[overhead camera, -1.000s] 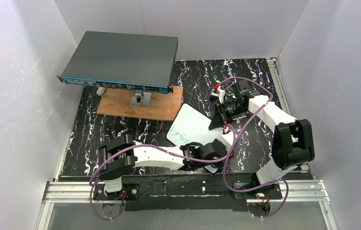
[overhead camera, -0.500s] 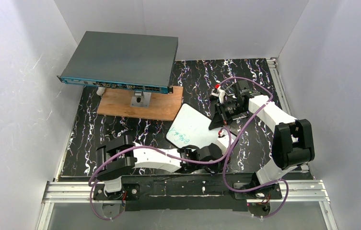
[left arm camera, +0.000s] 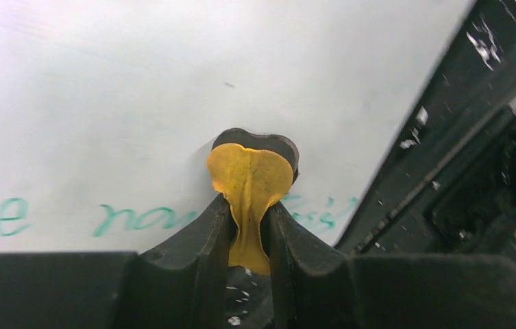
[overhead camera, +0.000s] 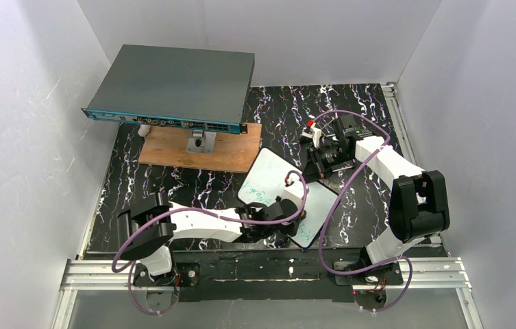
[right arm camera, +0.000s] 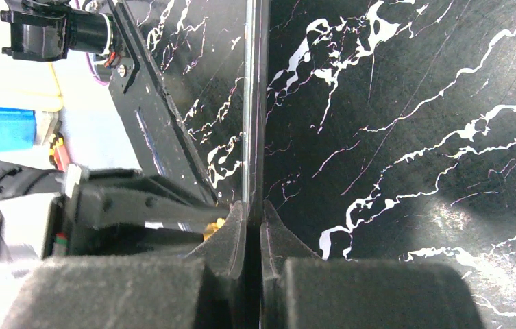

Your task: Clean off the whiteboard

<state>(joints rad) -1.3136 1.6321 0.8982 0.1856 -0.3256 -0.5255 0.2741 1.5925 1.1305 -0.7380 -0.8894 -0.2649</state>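
Left arm (overhead camera: 200, 223) farther across whiteboard (overhead camera: 268, 179); marbled table (overhead camera: 275, 110)

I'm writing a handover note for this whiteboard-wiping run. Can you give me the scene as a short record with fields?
board: small white rectangular whiteboard with rounded corners, mid-table
writing: green handwriting, not yet erased
left gripper: shut on a soft yellow pad, its tip at the board just above the writing
right gripper: shut on the whiteboard's thin edge
background: large grey flat box with blue front edge, above a brown wooden plank, far left
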